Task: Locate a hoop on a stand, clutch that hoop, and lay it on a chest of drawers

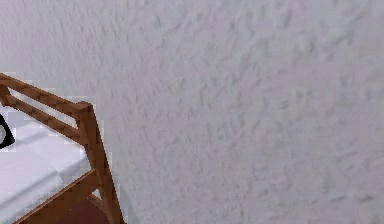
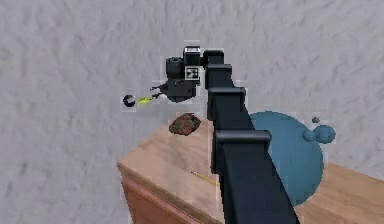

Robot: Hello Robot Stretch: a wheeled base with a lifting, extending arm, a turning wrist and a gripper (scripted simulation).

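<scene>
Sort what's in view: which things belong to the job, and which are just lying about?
Job: hand; wooden chest; yellow speck by the hand (hoop? cannot tell).
Lying about: brown lump; blue ball; bed frame.

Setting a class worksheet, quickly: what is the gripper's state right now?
Gripper: holds a small yellowish thing, clear of the wooden top.
</scene>
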